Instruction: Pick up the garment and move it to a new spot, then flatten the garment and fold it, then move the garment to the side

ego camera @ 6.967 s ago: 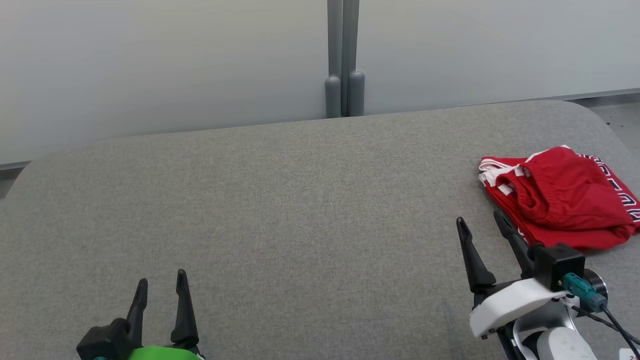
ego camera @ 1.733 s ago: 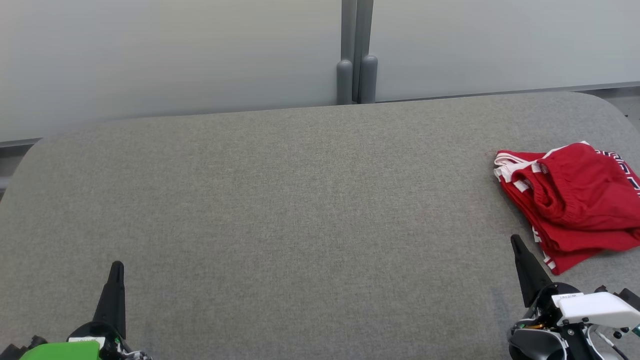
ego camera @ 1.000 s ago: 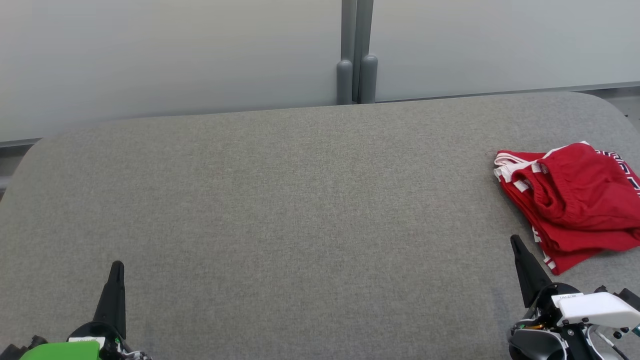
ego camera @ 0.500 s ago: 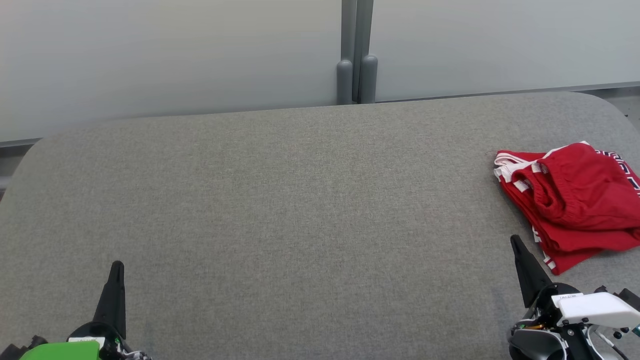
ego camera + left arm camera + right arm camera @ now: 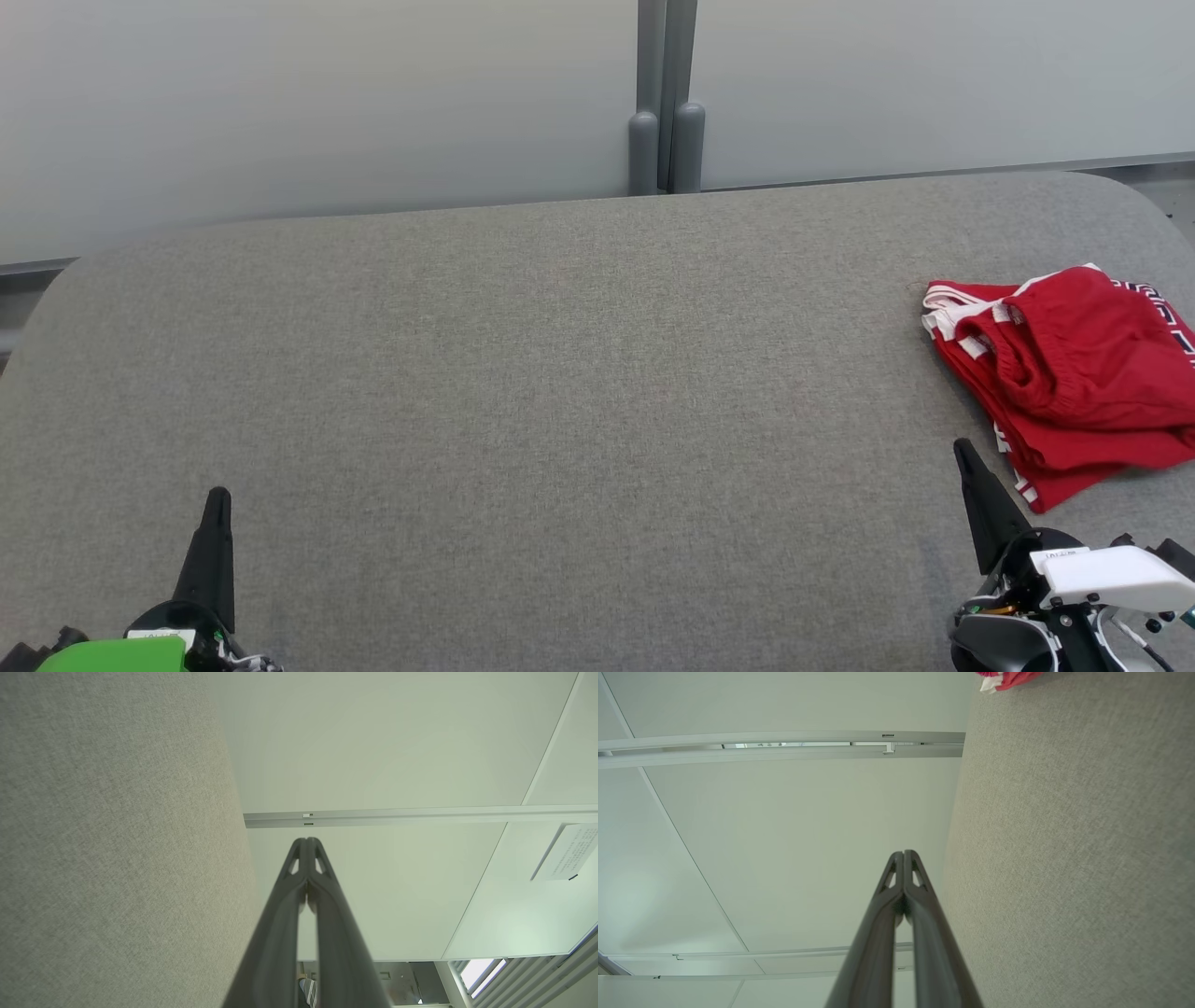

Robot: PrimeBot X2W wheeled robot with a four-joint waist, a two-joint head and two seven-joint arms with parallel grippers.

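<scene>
Starting at our left, we find the left pincer (image 5: 217,499) low over the desk (image 5: 560,373), its two dark fingers pressed tip to tip and holding nothing; its own wrist view shows the tips meeting. The grey fabric desk stretches from it across to the right pincer (image 5: 963,453), which is likewise closed tight and empty. The garment (image 5: 1074,373), red with white trim, lies just ahead of this pincer and to its right. It is near the fingertips but apart from them, folded into a compact stack toward the desk's right side.

We judge the fold made and the garment set aside, so the step in hand is only to finish cleanly. To do that well, we would hold both pincers closed and low. We would draw the right one back from the stack rather than across it, and mind the loose waistband on top. A light nudge there could spill the layers or slide them toward the edge.
</scene>
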